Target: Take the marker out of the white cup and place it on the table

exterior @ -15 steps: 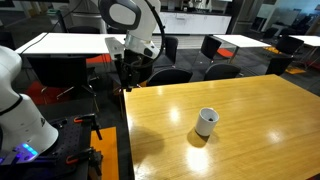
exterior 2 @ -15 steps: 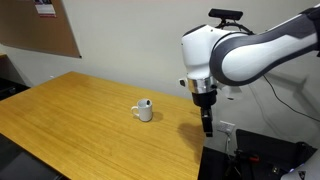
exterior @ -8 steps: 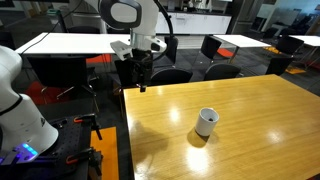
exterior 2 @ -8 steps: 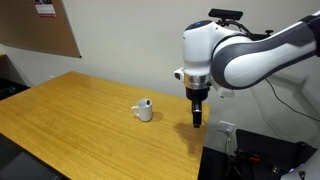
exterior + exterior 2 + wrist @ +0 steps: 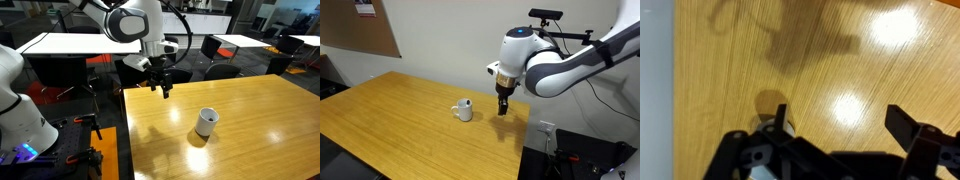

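The white cup (image 5: pixel 206 122) stands upright on the honey-coloured wooden table (image 5: pixel 260 100), and both show in the exterior views (image 5: pixel 464 111) (image 5: pixel 390 110). A small dark tip, the marker (image 5: pixel 469 102), sticks up at the cup's rim; elsewhere it is hidden. My gripper (image 5: pixel 163 89) (image 5: pixel 503 108) hangs over the table, apart from the cup and well above the wood. In the wrist view the gripper (image 5: pixel 840 125) is open and empty over bare table (image 5: pixel 760 50). A pale shape behind one finger may be the cup (image 5: pixel 764 128).
White-topped tables (image 5: pixel 70 42) with black chairs (image 5: pixel 215 48) stand behind the wooden table. A white robot body (image 5: pixel 18 100) is beside the table's near end. A corkboard (image 5: pixel 360 30) hangs on the wall. Black equipment (image 5: pixel 582 155) sits past the table's edge.
My gripper has moved from beyond the table's edge to over the tabletop, closer to the cup. The cup has not moved.
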Controlling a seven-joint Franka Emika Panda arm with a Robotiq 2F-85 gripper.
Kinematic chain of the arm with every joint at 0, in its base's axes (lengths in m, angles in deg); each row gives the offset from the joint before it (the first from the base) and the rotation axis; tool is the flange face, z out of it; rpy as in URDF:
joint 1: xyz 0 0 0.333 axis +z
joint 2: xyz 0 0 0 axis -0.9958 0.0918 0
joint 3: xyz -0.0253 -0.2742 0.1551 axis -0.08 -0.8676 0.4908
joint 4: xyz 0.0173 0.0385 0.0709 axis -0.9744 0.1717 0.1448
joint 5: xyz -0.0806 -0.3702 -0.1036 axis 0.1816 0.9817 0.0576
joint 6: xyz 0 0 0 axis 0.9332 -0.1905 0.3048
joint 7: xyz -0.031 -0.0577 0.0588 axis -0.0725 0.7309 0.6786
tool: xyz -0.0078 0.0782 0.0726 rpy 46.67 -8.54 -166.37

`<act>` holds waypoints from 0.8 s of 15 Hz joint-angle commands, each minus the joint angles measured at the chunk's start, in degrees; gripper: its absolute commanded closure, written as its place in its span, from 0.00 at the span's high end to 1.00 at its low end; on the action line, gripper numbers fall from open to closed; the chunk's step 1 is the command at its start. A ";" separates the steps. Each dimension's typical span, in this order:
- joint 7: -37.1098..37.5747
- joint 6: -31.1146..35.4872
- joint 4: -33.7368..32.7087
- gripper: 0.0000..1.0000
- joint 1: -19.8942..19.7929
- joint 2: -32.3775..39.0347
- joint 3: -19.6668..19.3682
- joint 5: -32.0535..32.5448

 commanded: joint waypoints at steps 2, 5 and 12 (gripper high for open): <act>-6.79 5.66 -3.13 1.00 -1.75 3.86 -2.02 -0.23; -12.46 6.51 -5.58 1.00 -2.49 5.11 -3.10 -1.57; -32.57 4.04 -13.03 1.00 -3.58 9.38 -3.87 -12.52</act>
